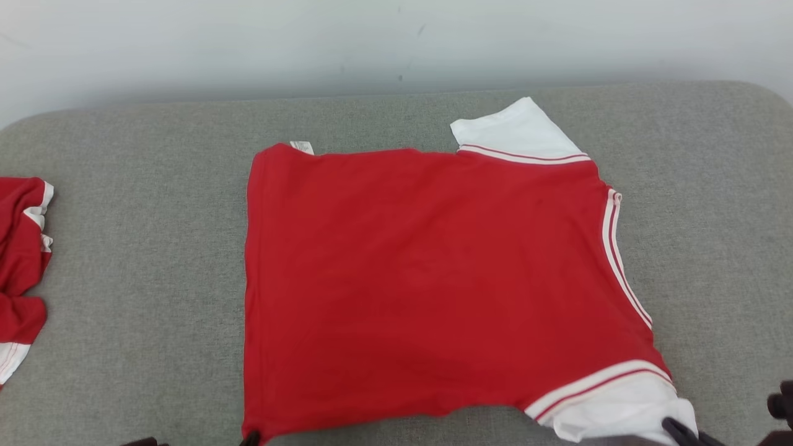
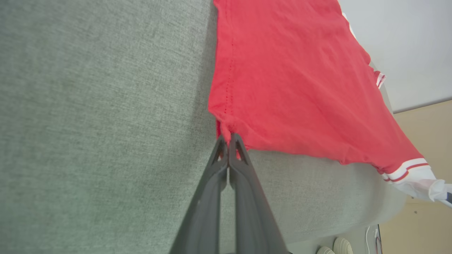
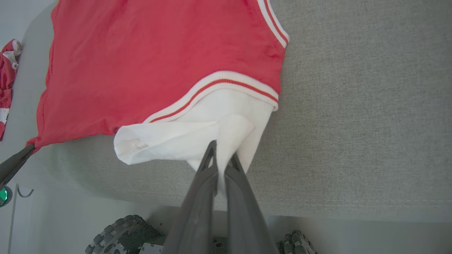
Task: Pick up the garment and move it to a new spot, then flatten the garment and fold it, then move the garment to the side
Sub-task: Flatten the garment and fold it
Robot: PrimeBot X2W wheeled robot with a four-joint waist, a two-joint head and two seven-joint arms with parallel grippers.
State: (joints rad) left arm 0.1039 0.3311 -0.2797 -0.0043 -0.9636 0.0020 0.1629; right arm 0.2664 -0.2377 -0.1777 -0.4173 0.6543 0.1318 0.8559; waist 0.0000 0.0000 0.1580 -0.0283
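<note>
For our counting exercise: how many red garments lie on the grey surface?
2: a shirt spread at centre; a crumpled garment at the left edge, partly cut off.

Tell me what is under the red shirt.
The shirt lies spread on the grey table, which shows beside it. The part beneath the cloth is covered; no bulge hints at anything else.
</note>
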